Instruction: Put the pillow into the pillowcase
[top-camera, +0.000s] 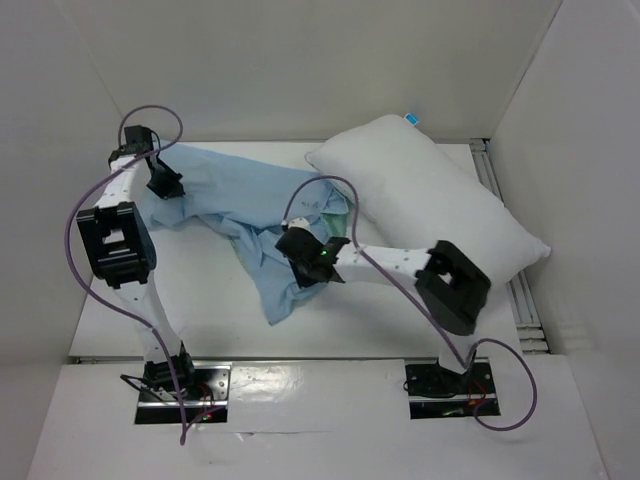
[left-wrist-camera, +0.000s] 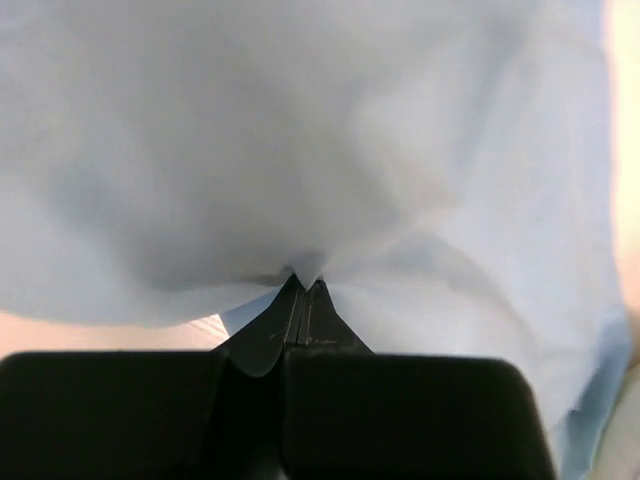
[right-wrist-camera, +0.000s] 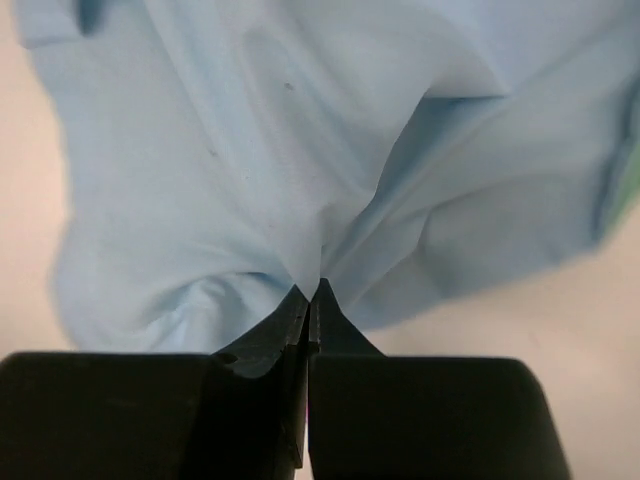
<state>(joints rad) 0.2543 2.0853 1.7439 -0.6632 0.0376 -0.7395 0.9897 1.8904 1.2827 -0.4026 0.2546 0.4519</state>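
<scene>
The light blue pillowcase lies crumpled across the middle of the table, a sliver of its green face showing beside the pillow. The plump white pillow rests slantwise at the back right. My left gripper sits on the pillowcase's far left end, shut on a pinch of the blue cloth; in the left wrist view the left gripper has its tips together with fabric puckering into them. My right gripper is shut on the pillowcase's near middle folds, and the right gripper pinches a gathered crease.
White walls enclose the table on the left, back and right. A metal rail runs along the right edge behind the pillow. Purple cables loop off both arms. The arm bases are bolted at the near edge.
</scene>
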